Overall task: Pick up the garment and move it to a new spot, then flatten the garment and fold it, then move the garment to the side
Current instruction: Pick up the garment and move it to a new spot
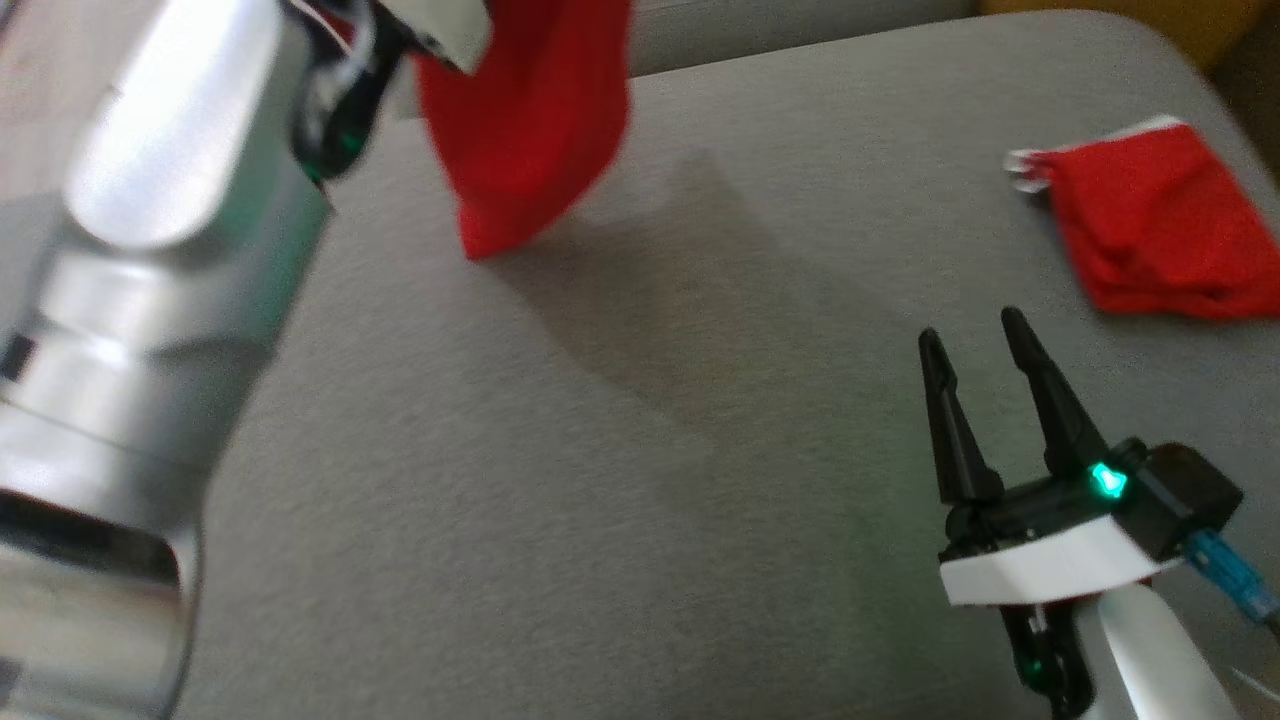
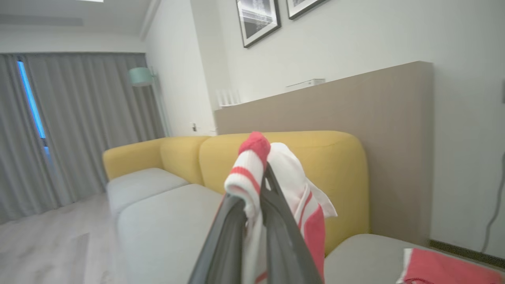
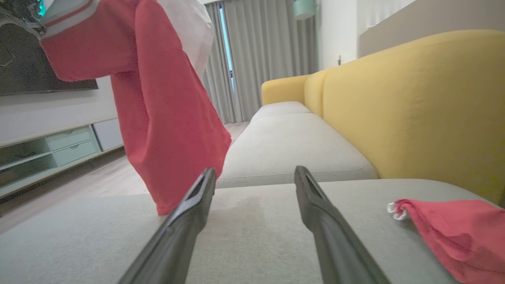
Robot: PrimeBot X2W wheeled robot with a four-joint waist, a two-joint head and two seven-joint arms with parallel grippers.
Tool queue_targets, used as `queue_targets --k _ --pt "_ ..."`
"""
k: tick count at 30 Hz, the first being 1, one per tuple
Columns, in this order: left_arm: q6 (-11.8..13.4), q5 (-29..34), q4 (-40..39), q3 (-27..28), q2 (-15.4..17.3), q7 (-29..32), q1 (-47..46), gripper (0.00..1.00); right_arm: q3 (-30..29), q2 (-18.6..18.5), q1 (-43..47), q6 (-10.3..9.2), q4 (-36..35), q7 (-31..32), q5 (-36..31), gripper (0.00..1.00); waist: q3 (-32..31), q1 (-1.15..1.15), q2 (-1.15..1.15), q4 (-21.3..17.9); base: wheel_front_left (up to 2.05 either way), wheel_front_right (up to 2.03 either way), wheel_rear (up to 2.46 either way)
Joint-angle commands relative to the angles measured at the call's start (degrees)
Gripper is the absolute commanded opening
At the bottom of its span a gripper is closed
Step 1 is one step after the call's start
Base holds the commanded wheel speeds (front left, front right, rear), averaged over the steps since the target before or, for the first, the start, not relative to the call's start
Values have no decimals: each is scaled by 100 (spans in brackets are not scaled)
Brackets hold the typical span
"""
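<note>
The garment (image 1: 530,120) is red with white and red striped trim. It hangs from my left gripper (image 2: 256,173), which is shut on the trim above the grey sofa cushion (image 1: 600,450). In the right wrist view the garment (image 3: 165,118) dangles at the left, its lower corner close to the cushion; whether it touches I cannot tell. My right gripper (image 1: 975,330) stands open low over the cushion at the lower right, nothing between its fingers, well apart from the hanging garment. In its own wrist view the right gripper (image 3: 255,172) points along the sofa.
A second red garment (image 1: 1160,230) with white trim lies folded on the cushion at the far right, beyond my right gripper. The yellow sofa back (image 3: 414,110) rises along that side. My pale left forearm (image 1: 150,300) crosses the left of the head view.
</note>
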Motion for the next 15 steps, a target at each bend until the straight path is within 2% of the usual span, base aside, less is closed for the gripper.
queue_targets --k 1,8,15 --pt "10 -82 -244 66 103 8 -2 0 92 22 -35 -5 -213 -59 -3 100 -172 2 0 -495 0 0 0" --pt "43 -437 -463 -238 -234 -35 1112 0 44 108 -24 -5 -301 -60 -17 100 233 2 0 -717 0 0 0" --pt "249 -435 185 -515 -421 -679 2443 0 69 178 -101 -5 -273 -60 -20 100 674 2 0 -730 0 0 0"
